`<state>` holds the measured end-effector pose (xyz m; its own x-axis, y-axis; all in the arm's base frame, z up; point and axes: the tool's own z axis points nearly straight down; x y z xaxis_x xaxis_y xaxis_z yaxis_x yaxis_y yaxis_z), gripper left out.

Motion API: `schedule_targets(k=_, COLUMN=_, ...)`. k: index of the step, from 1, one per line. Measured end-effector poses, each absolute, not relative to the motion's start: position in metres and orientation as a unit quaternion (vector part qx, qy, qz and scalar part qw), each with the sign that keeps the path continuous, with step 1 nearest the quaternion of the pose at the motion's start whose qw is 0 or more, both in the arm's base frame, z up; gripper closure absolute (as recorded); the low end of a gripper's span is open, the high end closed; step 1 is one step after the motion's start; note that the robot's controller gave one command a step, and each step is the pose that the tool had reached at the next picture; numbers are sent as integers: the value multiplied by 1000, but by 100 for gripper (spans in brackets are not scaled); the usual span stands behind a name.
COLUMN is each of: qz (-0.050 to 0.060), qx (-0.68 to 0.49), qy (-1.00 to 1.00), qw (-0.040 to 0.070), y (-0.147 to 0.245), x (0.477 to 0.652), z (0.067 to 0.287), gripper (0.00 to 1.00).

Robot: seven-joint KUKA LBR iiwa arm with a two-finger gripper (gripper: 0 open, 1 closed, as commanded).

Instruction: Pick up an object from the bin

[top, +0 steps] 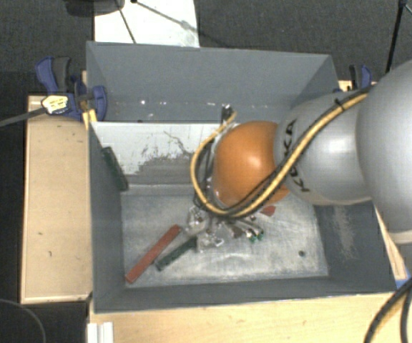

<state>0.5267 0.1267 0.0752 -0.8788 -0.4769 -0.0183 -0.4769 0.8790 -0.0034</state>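
Camera view: orange cover [245,164] half hides gripper [209,234] beside dark stick [174,256].

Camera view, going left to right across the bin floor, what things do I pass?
Dark leaning bar → reddish-brown flat stick → thin dark stick → gripper, with the arm behind it.
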Motion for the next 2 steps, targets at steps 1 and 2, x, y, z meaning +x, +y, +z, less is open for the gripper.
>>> schedule_targets(k=1, qz=1, qx=-245, qy=969, qw=9, y=127, x=527, z=75, gripper=100)
schedule_targets(k=2, qz=0, qx=-277, qy=961, qw=0, y=133, x=532, z=272, gripper=100)
